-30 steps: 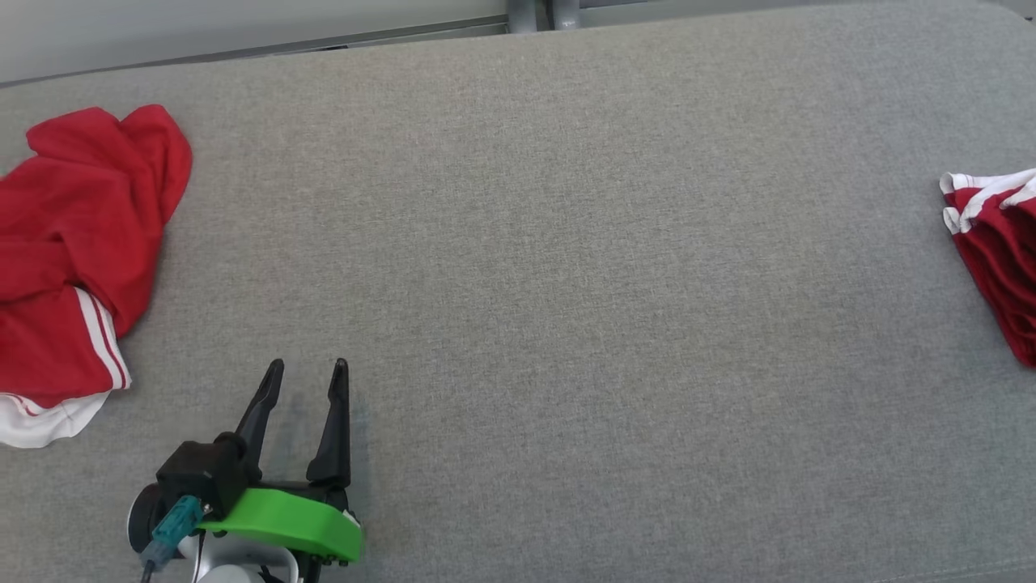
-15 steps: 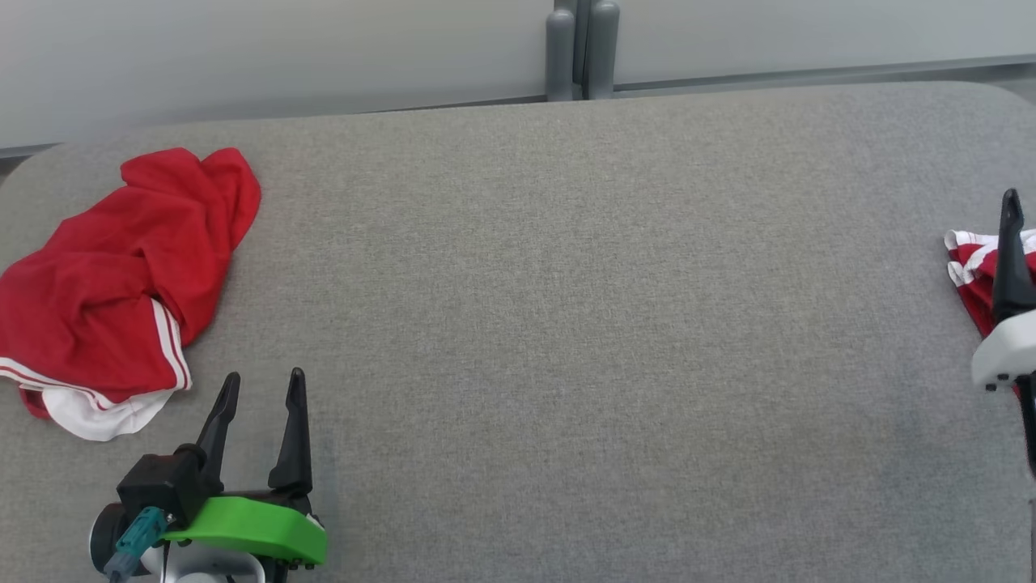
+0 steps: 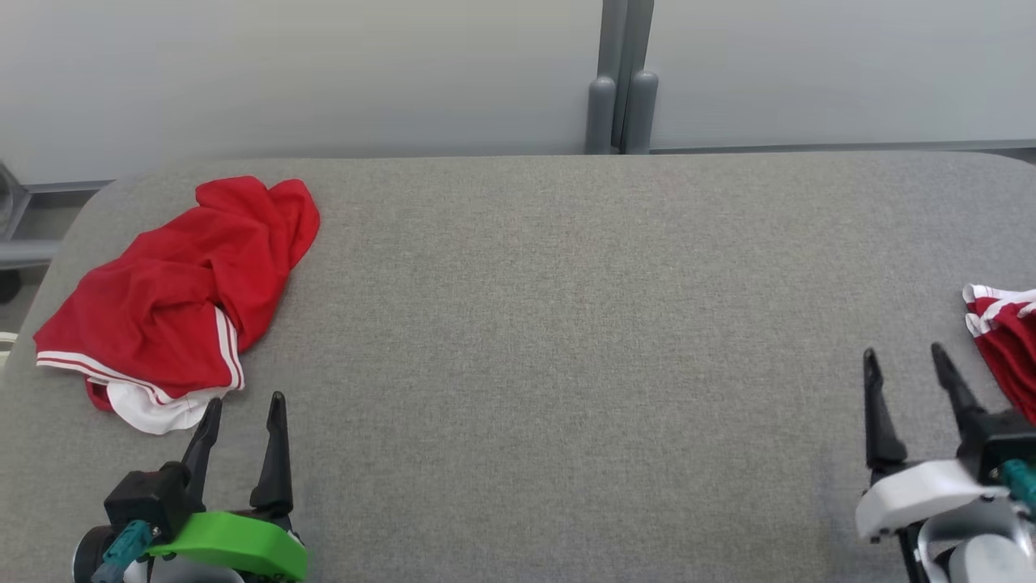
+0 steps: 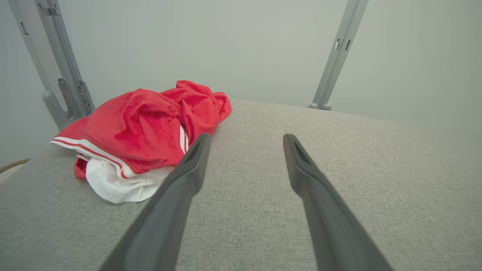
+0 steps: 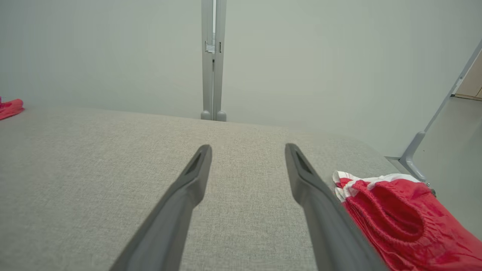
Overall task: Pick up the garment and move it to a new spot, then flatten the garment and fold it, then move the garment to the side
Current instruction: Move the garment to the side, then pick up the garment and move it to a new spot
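**Reaching for the crumpled garment on the left**

At the left end of the bench (image 3: 566, 340) lies the red garment (image 3: 178, 291), heaped and creased. Its white-striped hem and white lining (image 3: 154, 409) are turned toward the robot. Nothing has hold of it, so the step in hand looks to be the first pickup.

To do it well, the left tool should come down on a raised fold of the red cloth rather than on the flat lining edge. It should bite deep enough to catch more than one thin layer, then lift straight up before carrying the cloth toward the bare middle of the bench, where there is room to spread it. A pinch near the striped hem would likely ease the later flattening, since the cloth would hang from a known edge.

The left tool (image 3: 244, 400) hovers just beside the garment's near edge, fingers spread wide, gripping nothing and clear of the cloth. In its wrist view the heap sits just left of the left finger. Well to the right, the right tool (image 3: 903, 351) is likewise spread wide and empty, over bare bench. Just beyond it, at the right edge, rests a second red piece (image 3: 1008, 340) with white trim. It looks folded and probably should be left alone.
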`<state>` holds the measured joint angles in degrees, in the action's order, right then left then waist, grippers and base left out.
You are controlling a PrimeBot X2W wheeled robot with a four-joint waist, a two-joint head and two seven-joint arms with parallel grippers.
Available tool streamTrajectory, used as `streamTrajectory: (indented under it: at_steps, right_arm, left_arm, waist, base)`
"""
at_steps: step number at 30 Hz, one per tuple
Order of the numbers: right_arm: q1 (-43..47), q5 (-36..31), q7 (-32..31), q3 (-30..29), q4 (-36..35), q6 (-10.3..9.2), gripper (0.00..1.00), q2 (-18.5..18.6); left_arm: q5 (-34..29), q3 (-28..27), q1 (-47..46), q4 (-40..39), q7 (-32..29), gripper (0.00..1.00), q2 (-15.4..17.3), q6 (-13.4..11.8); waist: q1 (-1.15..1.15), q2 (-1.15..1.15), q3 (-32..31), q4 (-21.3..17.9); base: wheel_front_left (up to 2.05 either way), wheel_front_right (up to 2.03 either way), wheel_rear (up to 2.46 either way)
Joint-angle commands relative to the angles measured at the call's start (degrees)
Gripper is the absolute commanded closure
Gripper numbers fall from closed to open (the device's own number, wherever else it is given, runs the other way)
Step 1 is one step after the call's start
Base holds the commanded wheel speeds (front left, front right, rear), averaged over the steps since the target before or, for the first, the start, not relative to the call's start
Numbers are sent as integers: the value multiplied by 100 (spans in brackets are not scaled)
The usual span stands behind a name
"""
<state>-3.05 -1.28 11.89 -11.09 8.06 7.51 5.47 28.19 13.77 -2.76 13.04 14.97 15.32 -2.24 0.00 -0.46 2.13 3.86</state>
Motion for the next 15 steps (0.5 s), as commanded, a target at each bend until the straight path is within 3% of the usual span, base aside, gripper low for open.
streamTrajectory:
  at_steps: [1, 7, 15]
  right_arm:
    - [168, -57, 102, 99, 114, -3, 0, -51]
    - [430, -106, 319, 290, 534, -3, 0, -206]
    - [408, -8, 332, 131, 196, -3, 0, -247]
  left_arm:
    - [-52, -69, 116, 30, 26, 0, -10, 23]
    - [-194, -312, 247, 127, 26, 0, -105, 137]
    - [-298, -494, 232, 245, 25, 0, -178, 280]
  waist:
    - [0, 46, -153, 80]
    - [0, 46, -263, 108]
    - [0, 46, -243, 139]
  base:
    - [0, 0, 0]
    - [0, 0, 0]
    - [0, 0, 0]
